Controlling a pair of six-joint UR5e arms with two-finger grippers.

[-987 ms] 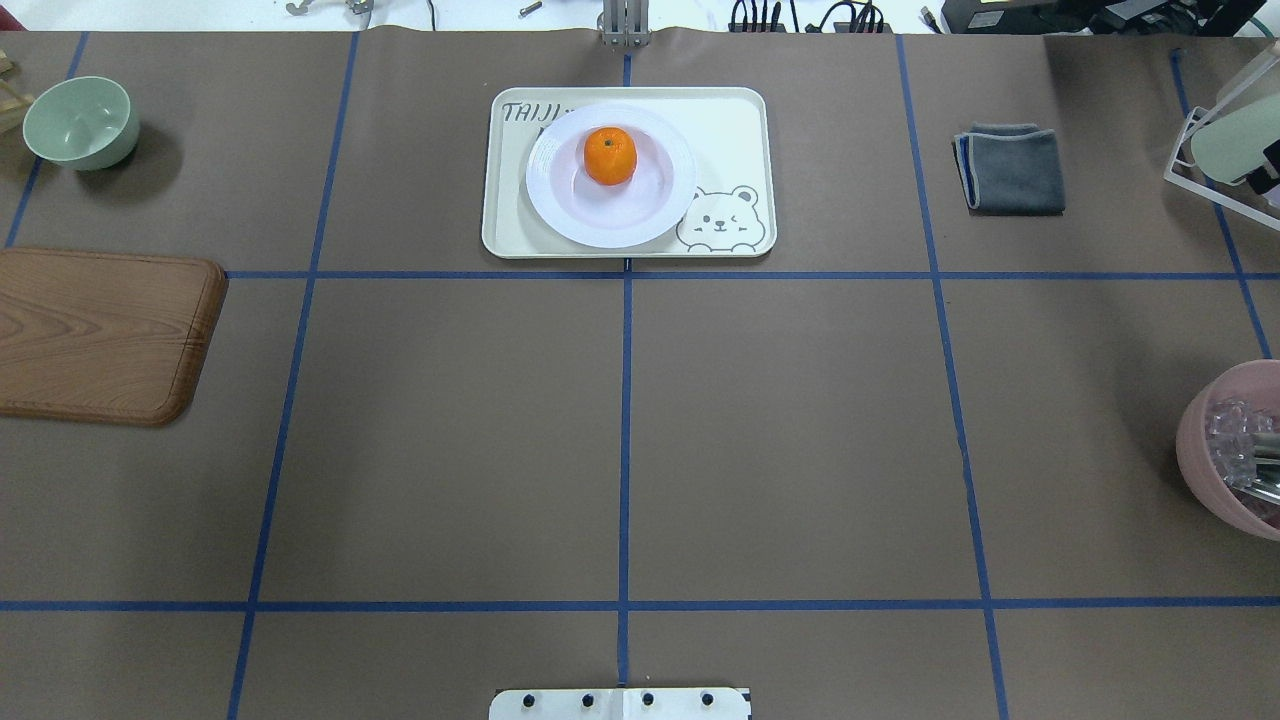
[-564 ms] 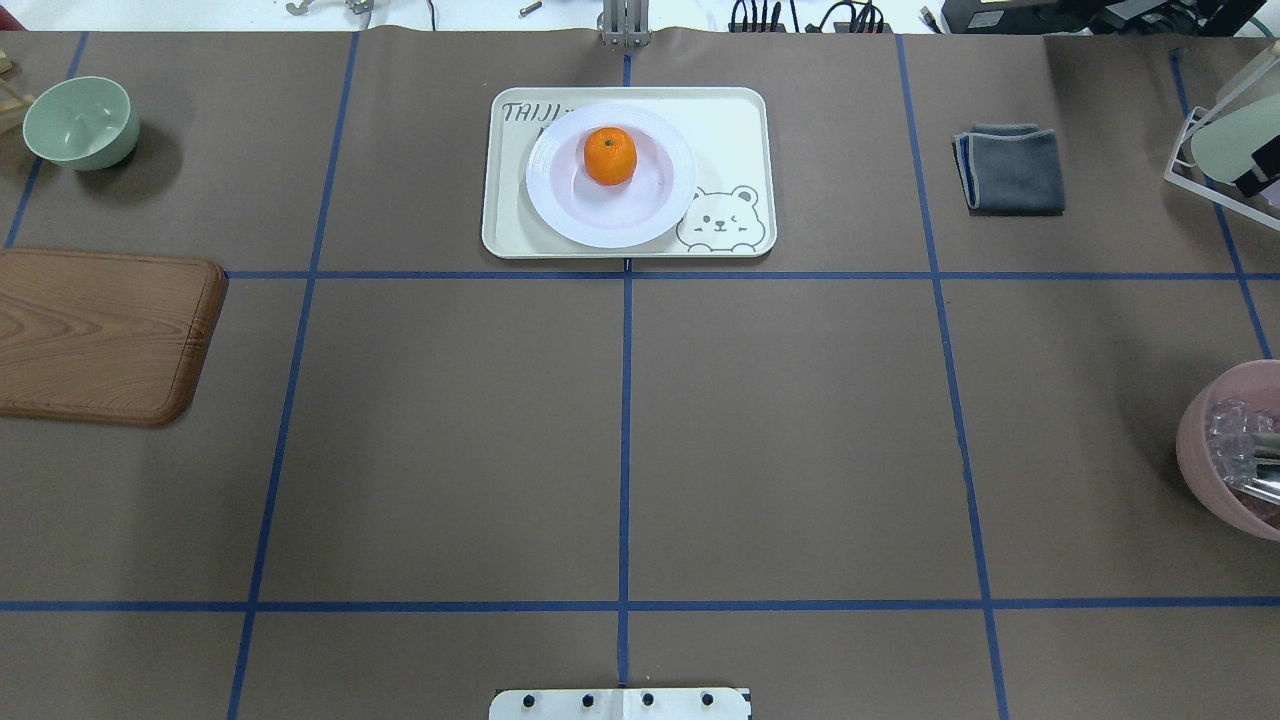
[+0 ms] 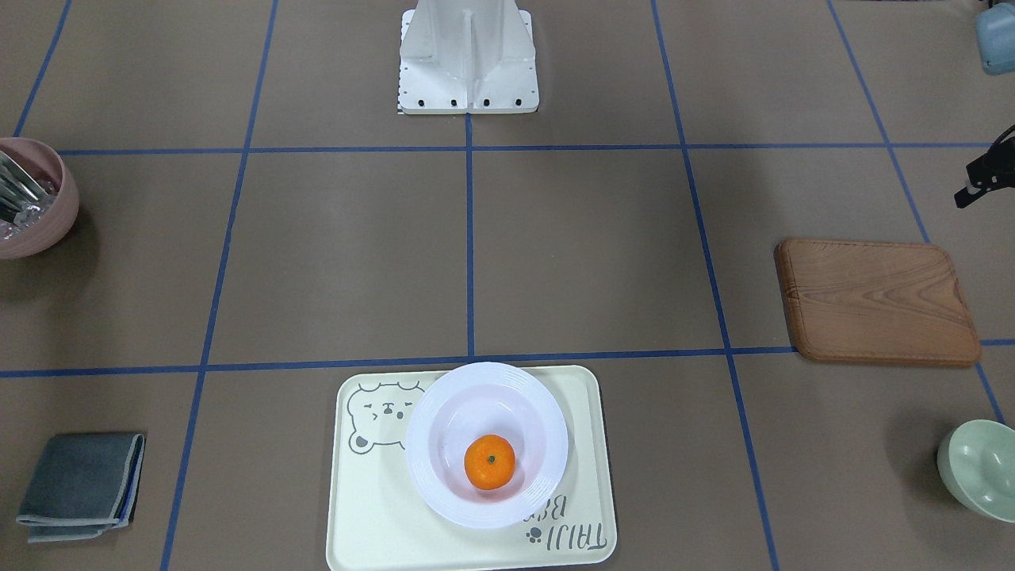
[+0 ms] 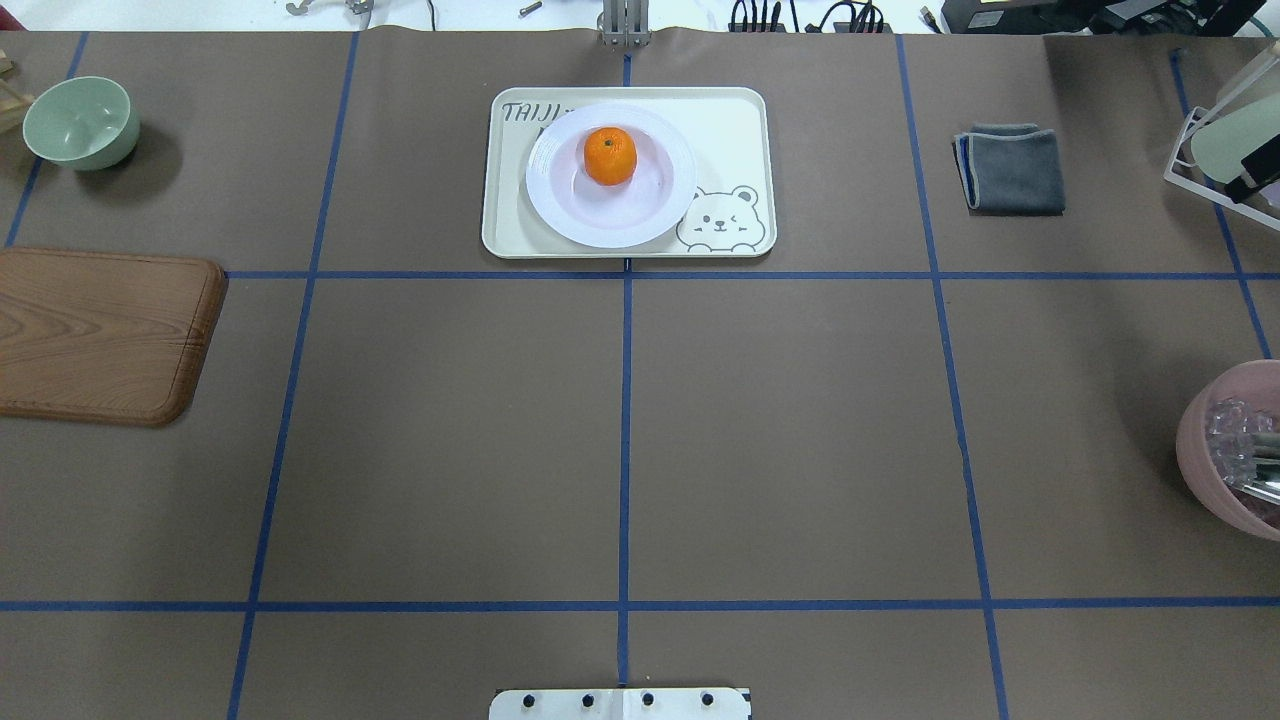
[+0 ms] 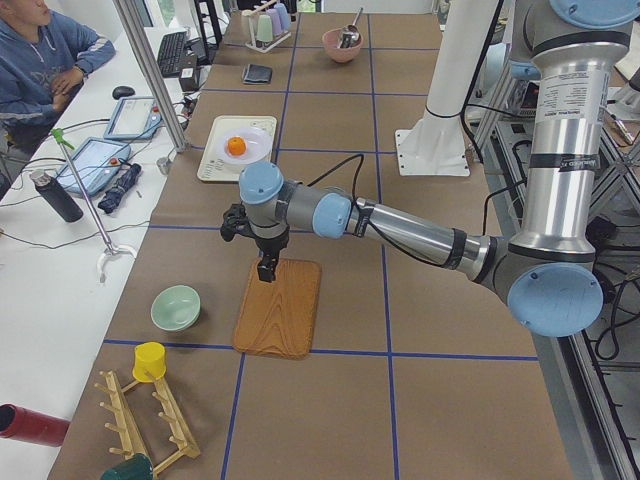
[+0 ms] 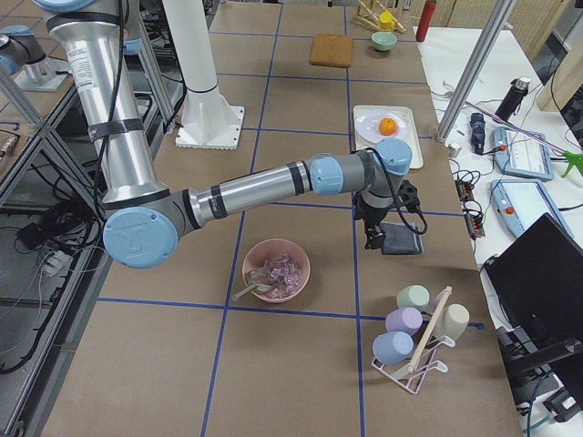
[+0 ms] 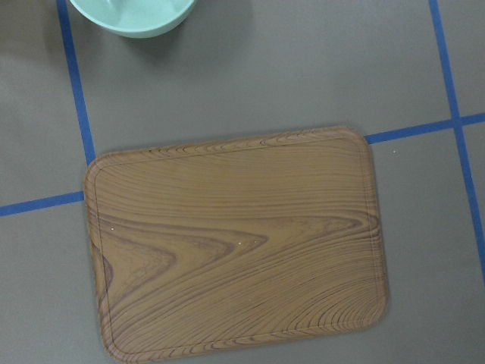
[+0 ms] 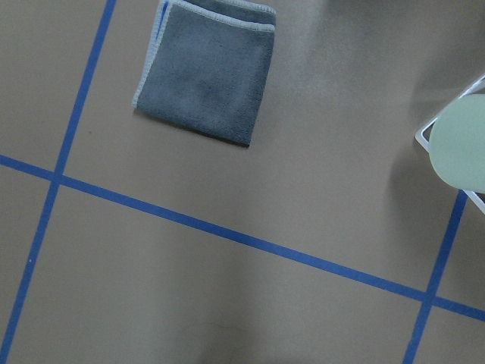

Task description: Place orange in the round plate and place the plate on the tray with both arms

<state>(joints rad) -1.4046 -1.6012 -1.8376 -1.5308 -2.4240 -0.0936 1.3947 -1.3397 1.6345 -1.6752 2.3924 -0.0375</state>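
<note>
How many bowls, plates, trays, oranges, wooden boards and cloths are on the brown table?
Bowls: 2, the green bowl and the pink bowl
Round plate: 1
Tray: 1
Orange: 1
Wooden board: 1
Grey cloth: 1
Total: 7

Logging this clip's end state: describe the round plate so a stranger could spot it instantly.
On the table, far centre, lies a cream tray with a bear drawing. The round plate sits on it, holding the orange. It is white and ribbed-rimmed, unlike the green bowl and pink bowl.
</note>
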